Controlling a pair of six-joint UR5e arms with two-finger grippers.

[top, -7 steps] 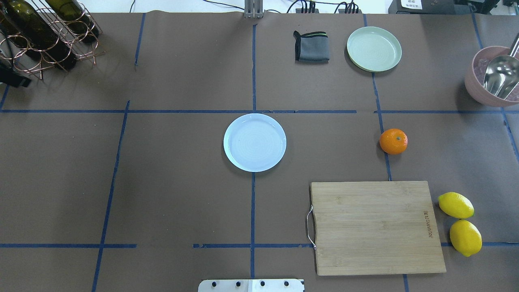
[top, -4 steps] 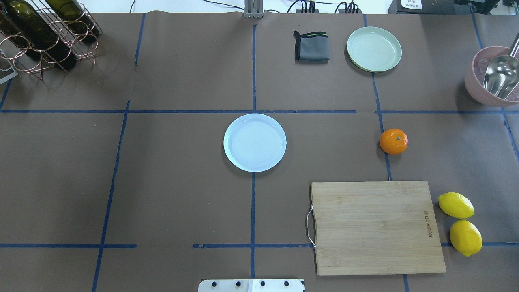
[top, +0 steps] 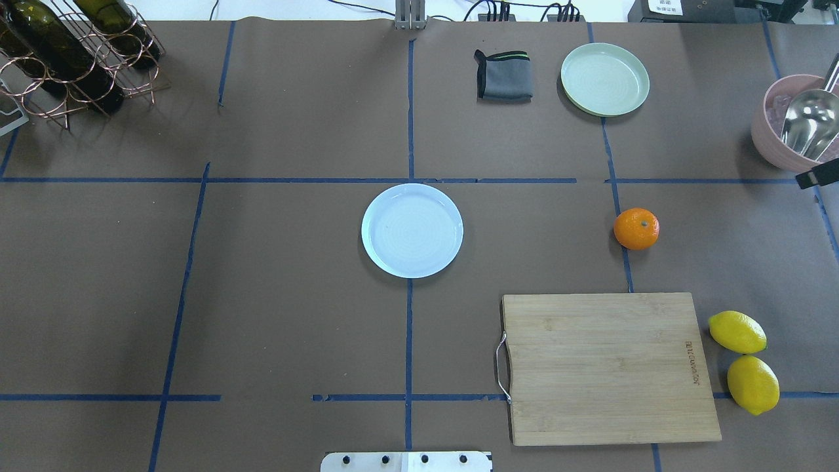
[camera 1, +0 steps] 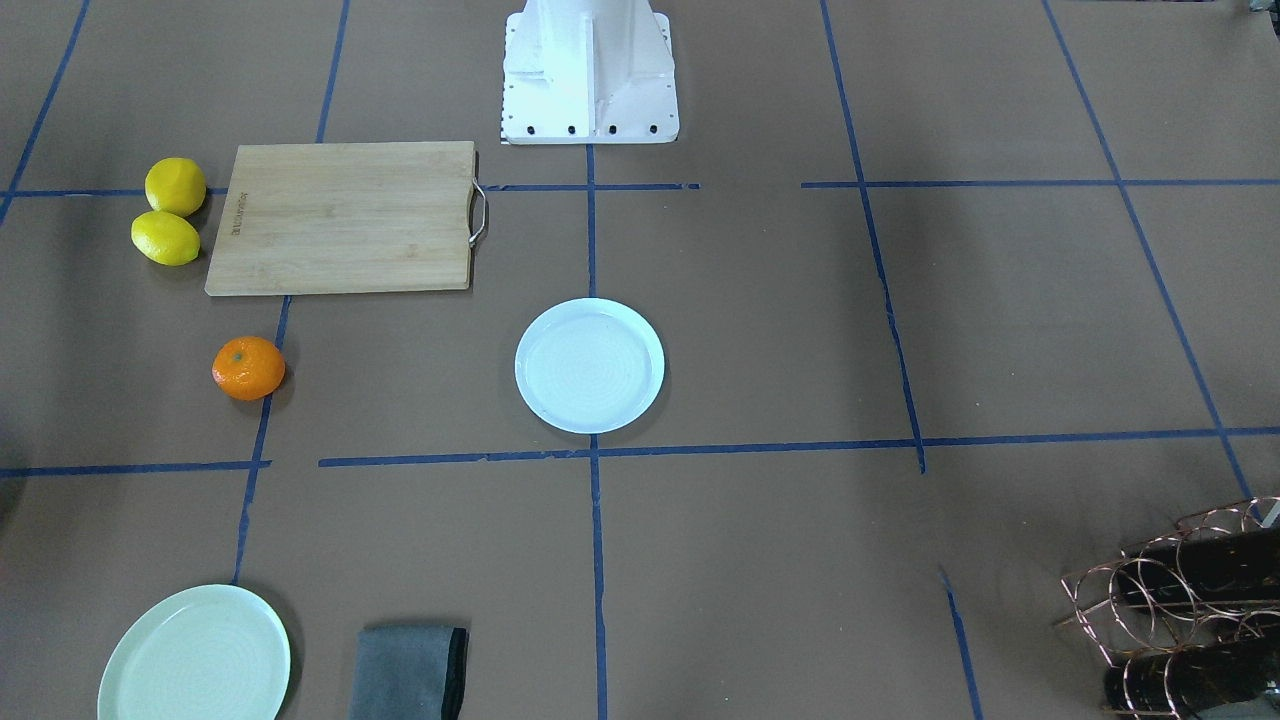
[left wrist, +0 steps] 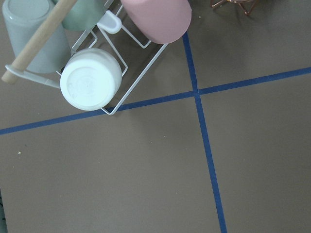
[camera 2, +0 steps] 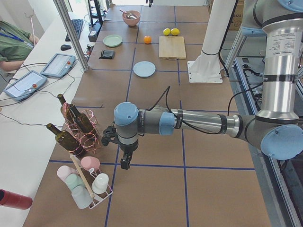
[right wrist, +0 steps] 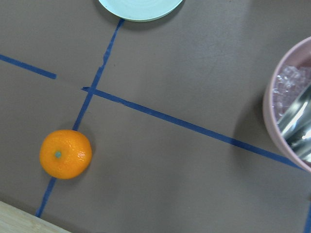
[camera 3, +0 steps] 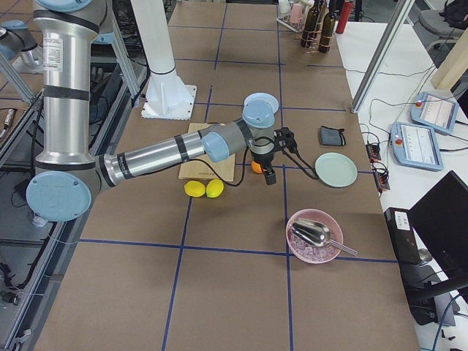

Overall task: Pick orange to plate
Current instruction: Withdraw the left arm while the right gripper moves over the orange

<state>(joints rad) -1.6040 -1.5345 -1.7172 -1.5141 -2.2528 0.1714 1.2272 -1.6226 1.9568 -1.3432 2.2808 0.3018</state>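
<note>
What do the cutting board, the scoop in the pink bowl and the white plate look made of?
The cutting board looks like bamboo or light wood, matte, with joined strips and grain showing; its handle looks like bare metal wire. The scoop looks like polished steel, mirror-bright. The plate is glossy, faintly bluish white with concentric rings: ceramic or plastic, I cannot tell.
</note>
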